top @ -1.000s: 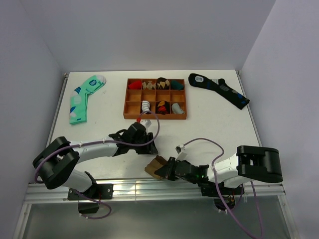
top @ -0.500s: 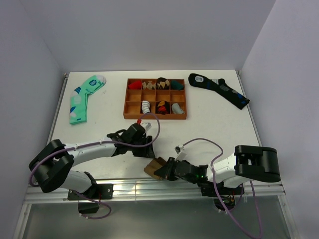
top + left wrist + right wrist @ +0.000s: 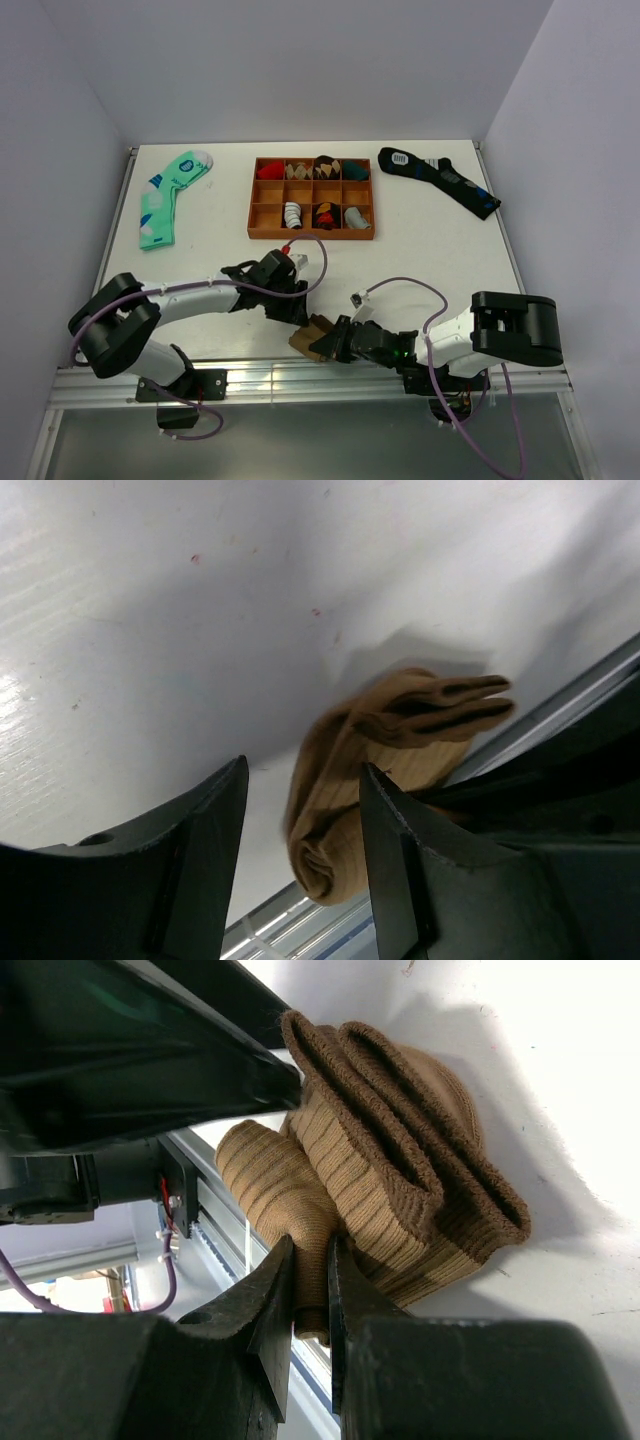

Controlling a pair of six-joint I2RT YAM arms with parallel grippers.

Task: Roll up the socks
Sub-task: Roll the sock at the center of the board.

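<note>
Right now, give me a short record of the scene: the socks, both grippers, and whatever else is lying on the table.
socks: tan-brown bundle, partly rolled, at the near edge of the table
right gripper: shut on the socks
left gripper: open, close over the socks, not gripping
wooden tray: mid-table, compartments hold small items
mint-green sock: far left, flat
dark navy sock: far right, flat
</note>
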